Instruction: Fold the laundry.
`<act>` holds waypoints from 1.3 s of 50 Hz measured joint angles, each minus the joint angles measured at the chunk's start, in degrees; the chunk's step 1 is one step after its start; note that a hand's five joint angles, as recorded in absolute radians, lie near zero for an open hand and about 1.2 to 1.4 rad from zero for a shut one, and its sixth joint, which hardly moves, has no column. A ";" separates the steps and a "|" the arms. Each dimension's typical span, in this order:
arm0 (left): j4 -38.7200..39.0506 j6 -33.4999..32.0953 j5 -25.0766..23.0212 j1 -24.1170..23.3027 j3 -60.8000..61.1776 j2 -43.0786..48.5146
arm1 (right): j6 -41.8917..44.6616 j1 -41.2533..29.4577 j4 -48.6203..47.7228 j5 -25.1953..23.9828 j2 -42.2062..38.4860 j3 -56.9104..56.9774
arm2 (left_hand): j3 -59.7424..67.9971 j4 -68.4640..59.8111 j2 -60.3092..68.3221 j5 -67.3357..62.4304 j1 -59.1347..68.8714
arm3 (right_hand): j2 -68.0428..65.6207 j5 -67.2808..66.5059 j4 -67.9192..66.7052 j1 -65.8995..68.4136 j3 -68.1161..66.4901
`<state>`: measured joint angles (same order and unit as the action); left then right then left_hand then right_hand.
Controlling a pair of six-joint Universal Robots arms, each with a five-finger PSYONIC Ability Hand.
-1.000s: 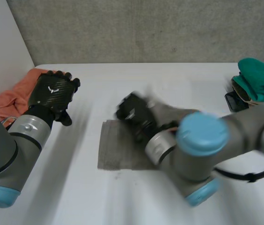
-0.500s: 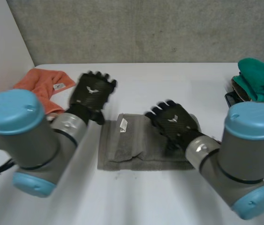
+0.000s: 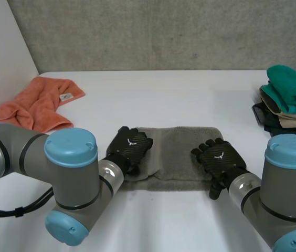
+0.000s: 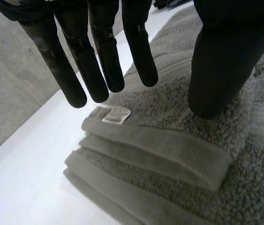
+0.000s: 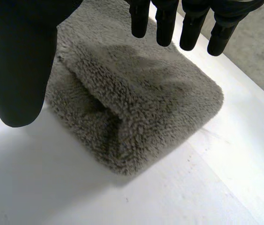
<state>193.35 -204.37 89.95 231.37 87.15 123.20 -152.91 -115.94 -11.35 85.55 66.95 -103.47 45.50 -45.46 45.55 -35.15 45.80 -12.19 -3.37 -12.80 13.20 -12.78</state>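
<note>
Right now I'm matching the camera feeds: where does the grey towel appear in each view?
Head view: grey towel mid-table, left hand at one end, right hand at the other.
Left wrist view: folded layers under the left hand's fingertips.
Right wrist view: rounded folded end beneath the right hand's fingertips.
Shared landmark: the white table beneath it.

Before me the grey towel [image 3: 177, 149] lies folded in layers on the table [image 3: 164, 100], white label [image 4: 115, 114] showing; the orange towel [image 3: 38, 102] sits crumpled.

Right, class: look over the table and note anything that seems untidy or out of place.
The orange terry towel lies crumpled near the table's far left corner, while the grey terry towel under the left hand and right hand is neatly folded.
</note>
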 measured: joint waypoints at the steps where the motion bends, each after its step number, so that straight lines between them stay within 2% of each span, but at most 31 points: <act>1: 0.00 -0.21 0.39 0.05 0.00 0.16 | 0.00 0.09 -0.30 0.23 0.01 -0.12 | 0.48 -0.60 0.53 -0.58 0.47 | 0.00 -0.29 -0.44 0.00 -0.47; 6: -0.09 -2.58 3.66 0.29 -0.02 1.28 | 0.05 0.44 -1.46 0.75 0.01 -0.44 | 1.07 -1.39 1.16 -1.17 0.76 | -6.92 -6.15 -6.60 5.85 -6.70; 11: -0.20 -5.56 7.14 0.28 0.74 1.58 | 0.18 0.51 -2.28 0.81 -0.25 -0.45 | 1.06 -1.37 1.16 -1.17 0.75 | -21.52 -20.30 -20.77 20.61 -20.93; 13: -0.20 -6.51 8.28 0.23 1.68 0.90 | 0.32 0.49 -2.87 1.04 -0.52 -0.35 | 1.05 -1.33 1.15 -1.18 0.75 | -37.17 -34.67 -35.34 35.22 -36.05; 16: -0.20 -6.99 8.90 0.20 3.20 -1.29 | 1.24 0.50 -3.66 2.09 -0.84 -0.16 | 0.97 -1.17 0.97 -1.13 0.65 | -52.44 -50.86 -51.61 48.49 -51.48; 17: -0.20 -7.02 8.95 0.19 3.75 -2.24 | 1.91 0.50 -3.91 2.69 -0.91 -0.10 | 0.97 -1.17 0.97 -1.13 0.65 | -54.50 -52.68 -53.77 49.12 -53.72; 21: -0.17 -6.87 8.88 0.15 5.68 -6.36 | 6.47 0.46 -4.68 5.58 -0.85 0.25 | 0.70 -0.79 0.65 -1.04 0.42 | -54.98 -53.24 -55.54 49.12 -55.12; 28: -0.11 -6.46 8.69 0.37 8.70 -15.07 | 22.50 -0.64 -7.17 9.23 -0.42 2.85 | -1.89 1.83 -1.93 1.50 -2.38 | -54.98 -53.24 -55.70 49.12 -55.17; 33: -0.05 -6.31 8.95 2.18 10.25 -20.72 | 34.67 -6.90 -12.27 4.91 -1.20 7.36 | -4.12 4.49 -4.28 4.01 -4.61 | -54.98 -53.24 -55.73 49.12 -55.17; 40: -0.03 -5.11 8.96 5.68 11.28 -22.96 | 42.35 -16.24 -17.16 -7.70 -7.38 12.47 | -5.17 5.83 -5.47 5.38 -5.54 | -54.35 -53.15 -54.74 49.12 -54.32; 42: -0.05 -4.13 8.83 6.78 11.46 -22.92 | 43.07 -18.30 -17.78 -11.68 -10.26 13.55 | -5.28 6.07 -5.63 5.60 -5.67 | -43.41 -42.49 -43.36 40.98 -43.21; 44: -0.05 -3.32 8.69 7.45 11.50 -22.77 | 42.86 -19.19 -18.06 -13.38 -11.69 13.99 | -5.59 6.24 -5.87 5.88 -5.89 | -35.44 -35.11 -36.10 34.38 -35.34; 47: 0.07 -1.95 8.48 8.56 11.39 -22.33 | 40.26 -19.64 -18.39 -13.39 -12.84 14.29 | -7.54 8.03 -7.95 7.76 -7.89 | -8.95 -8.57 -9.47 8.30 -9.37; 49: 0.23 -1.20 8.33 9.16 11.12 -21.82 | 37.11 -19.31 -18.43 -12.00 -12.62 14.15 | -9.87 10.21 -10.04 10.03 -10.28 | -1.50 -0.65 -1.64 0.72 -1.53; 53: 0.71 -0.04 7.71 9.71 9.85 -20.01 | 23.72 -16.78 -18.22 -8.00 -8.62 12.68 | -11.79 12.23 -11.93 12.23 -11.75 | 0.26 0.94 1.15 -0.38 1.00; 60: 2.24 4.58 4.03 7.53 5.01 -15.05 | -10.93 -9.02 -13.43 -6.01 2.57 8.95 | -13.55 14.15 -13.77 14.14 -13.82 | 0.26 0.94 1.16 -0.38 1.00; 65: 2.92 10.82 0.98 4.18 0.65 -11.11 | -23.80 -2.87 -3.95 -6.73 5.40 9.69 | -13.56 14.15 -13.77 14.14 -13.82 | 0.26 0.94 1.16 -0.38 1.00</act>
<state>196.27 -193.56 90.93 235.55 87.80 112.09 -176.71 -118.81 -15.30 78.82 72.36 -93.78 31.94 -31.31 31.78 -21.01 31.98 -11.93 -2.43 -11.64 12.81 -11.78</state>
